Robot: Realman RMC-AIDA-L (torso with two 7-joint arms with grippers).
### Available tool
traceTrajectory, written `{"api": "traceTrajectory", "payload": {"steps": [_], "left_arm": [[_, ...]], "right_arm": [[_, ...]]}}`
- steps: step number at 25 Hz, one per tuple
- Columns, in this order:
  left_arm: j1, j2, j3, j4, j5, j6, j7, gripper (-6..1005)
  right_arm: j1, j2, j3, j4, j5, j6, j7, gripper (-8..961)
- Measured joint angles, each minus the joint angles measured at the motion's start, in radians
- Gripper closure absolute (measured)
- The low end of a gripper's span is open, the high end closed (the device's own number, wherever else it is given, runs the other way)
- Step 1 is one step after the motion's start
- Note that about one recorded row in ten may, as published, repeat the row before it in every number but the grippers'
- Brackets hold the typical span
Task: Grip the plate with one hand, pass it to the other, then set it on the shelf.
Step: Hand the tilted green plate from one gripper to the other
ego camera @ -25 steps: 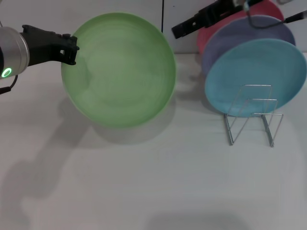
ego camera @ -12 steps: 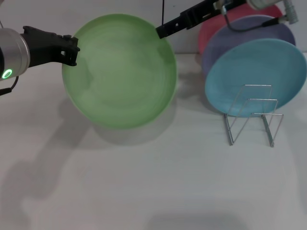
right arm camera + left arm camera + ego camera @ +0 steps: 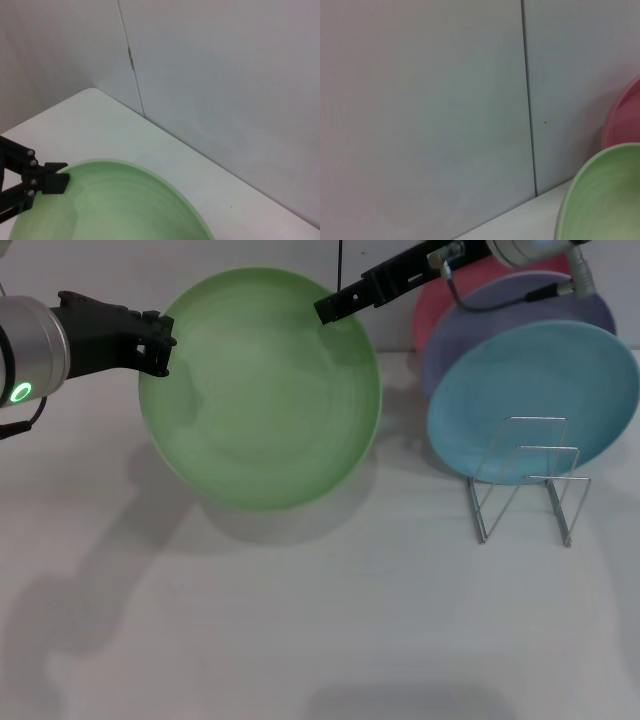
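While gripping the plate [image 3: 260,388] by its rim on the side nearest the table's left edge, the left gripper [image 3: 158,343] is holding it tilted up off the white table [image 3: 300,620], toward the far edge and left of the middle, with fingers closed down on the rim. Reaching in from the far right corner, the right gripper [image 3: 325,308] is lying against the plate's upper far rim; whether its fingers are spread or pinched, cannot tell. Judging the handover as the step in hand, not yet finished. Doing it well is probably meaning seating the right fingers squarely over the rim, one on each face, and closing firmly before letting the left grip go, since matte plastic pinched at one edge is likely to swing or slip. Keeping the plate steady and tilted as it is, rather than twisting it, should be helping. Standing near the right edge, the shelf [image 3: 527,480] is already carrying the turquoise plate [image 3: 530,400] in front of the lavender plate [image 3: 500,310] and a pink plate [image 3: 440,300], so carrying the green one across is calling for clearance above those rims and aiming for the free front loops.
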Motion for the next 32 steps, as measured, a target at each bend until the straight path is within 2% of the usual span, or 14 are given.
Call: {"api": "traceTrajectory", "payload": {"steps": [15,20,32], "left_arm": [[-0.001,-0.001,-0.001,-0.003,-0.004,-0.004,0.003,965],[0.001,-0.001,0.001,-0.006,-0.011,-0.004,0.003,965],[0.005,-0.001,0.001,-0.007,-0.018,-0.006,0.003,965]], "right_arm": [[0.027,0.006,-0.012,0.056,-0.006,0.021,-0.023,144],[0.031,0.006,-0.016,0.070,-0.007,0.022,-0.025,271],[0.032,0.006,-0.020,0.074,-0.010,0.023,-0.025,403]]}}
